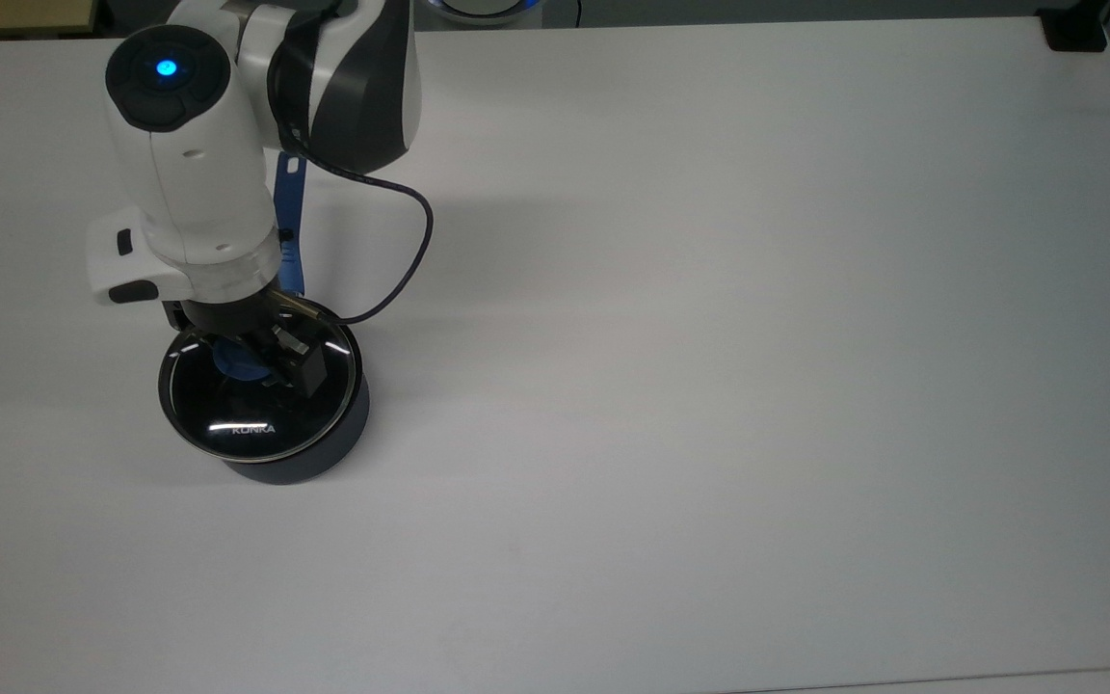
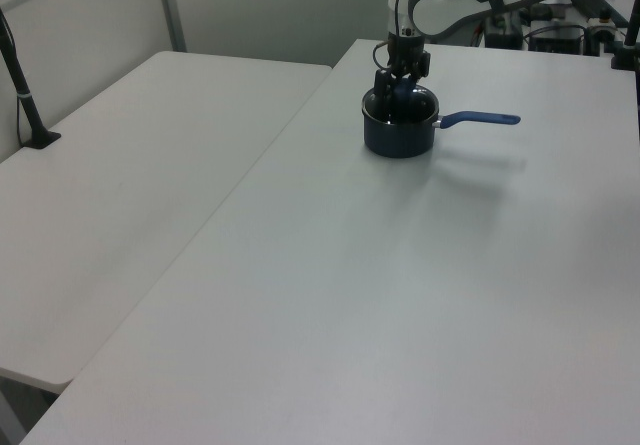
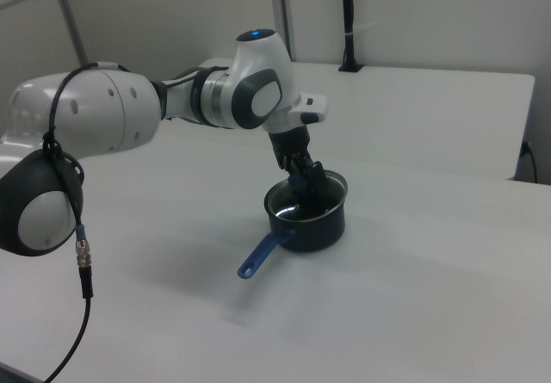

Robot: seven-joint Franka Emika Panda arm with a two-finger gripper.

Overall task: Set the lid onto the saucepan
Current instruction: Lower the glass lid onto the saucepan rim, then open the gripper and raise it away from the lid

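Note:
The saucepan (image 1: pixel 326 457) stands on the white table at the top view's left, its long blue handle (image 1: pixel 289 208) pointing toward the top edge. The glass lid (image 1: pixel 224 409) lies level at the pan's rim, metal edge matching the rim, white lettering toward the top view's bottom. My gripper (image 1: pixel 251 364) reaches straight down over the pan's middle, shut on the lid's blue knob. In the left view the gripper (image 2: pixel 399 87) stands over the saucepan (image 2: pixel 398 141). The right view shows the saucepan (image 3: pixel 320 230), the lid (image 3: pixel 287 205) and the gripper (image 3: pixel 304 182).
A black cable (image 1: pixel 412 258) loops from the wrist to the top view's right of the pan. The white table (image 1: pixel 709 386) stretches wide to the right. A black clamp (image 1: pixel 1075 33) sits at the far corner. A second table (image 2: pixel 120 165) adjoins on the left view's left.

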